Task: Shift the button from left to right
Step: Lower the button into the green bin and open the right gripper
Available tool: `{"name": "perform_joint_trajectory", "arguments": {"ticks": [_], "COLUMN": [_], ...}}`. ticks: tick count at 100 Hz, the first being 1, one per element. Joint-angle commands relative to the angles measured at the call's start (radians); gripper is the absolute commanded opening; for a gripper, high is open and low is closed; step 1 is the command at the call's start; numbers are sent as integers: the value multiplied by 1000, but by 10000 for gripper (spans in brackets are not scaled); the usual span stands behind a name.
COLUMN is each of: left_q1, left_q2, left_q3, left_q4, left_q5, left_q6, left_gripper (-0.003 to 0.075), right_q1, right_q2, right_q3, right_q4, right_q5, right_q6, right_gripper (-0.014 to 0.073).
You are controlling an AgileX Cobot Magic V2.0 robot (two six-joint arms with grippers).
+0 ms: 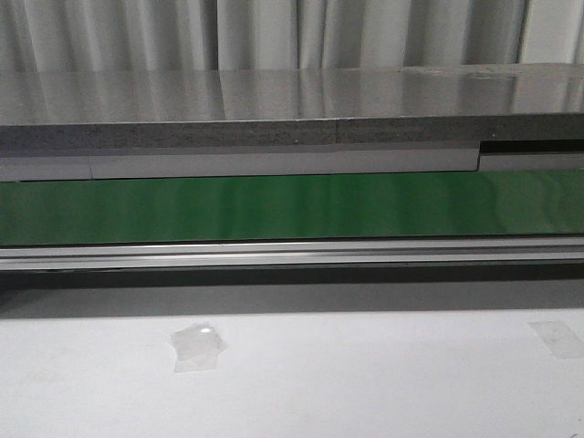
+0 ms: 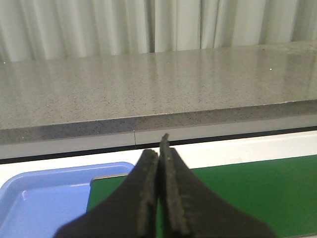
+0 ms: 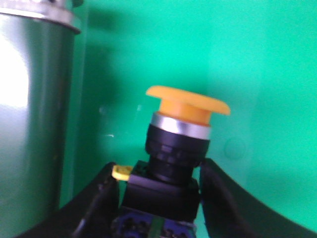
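In the right wrist view, the right gripper (image 3: 161, 198) has its jaws closed on the black body of the button (image 3: 176, 148), one dark finger on each side of it. The button leans a little toward one o'clock. Its yellow-orange cap is at the far end, then comes a silver ring and a black collar, and a small yellow tab shows at nine o'clock of the body. Behind the button is the green belt (image 3: 247, 59), and at nine o'clock from it is a shiny metal cylinder (image 3: 34, 124).

In the left wrist view, the left gripper (image 2: 159, 188) has its jaws pressed together, with nothing between them. Under them, toward seven o'clock, lies a blue tray (image 2: 44, 203), and toward four o'clock the green belt goes on. Farther away is a grey speckled surface (image 2: 148, 84), then pale curtains (image 2: 148, 25).

In the front view, a white surface (image 1: 365, 383) with two pieces of clear tape (image 1: 196, 347) is nearest, then an aluminium rail (image 1: 292, 254), the green belt and the curtains. No arm appears there.
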Motion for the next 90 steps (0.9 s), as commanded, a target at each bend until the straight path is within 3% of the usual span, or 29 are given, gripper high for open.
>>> {"name": "perform_joint_trajectory", "arguments": {"ticks": [1,24,67,90], "left_q1": [-8,-8,-8,-8], "left_q2": [3,3,3,3], "left_q3": [-29,-29,-29,-29], "left_q4": [-12,-12,-12,-12], "left_q5": [-70,-70,-70,-70], "left_q6": [-2,-2,-2,-2], "left_gripper": [-20,-20,-20,-20], "right_q1": [-7,-7,-7,-1], "right_q2": [-56,-56,-99,-194], "right_q3": [-34,-34,-34,-34], "right_q4": [-3,-3,3,179], "right_q5": [-27,-26,-50,-143], "right_q6": [-11,-10,-7,-8], "right_gripper": [327,448,447,447]}}
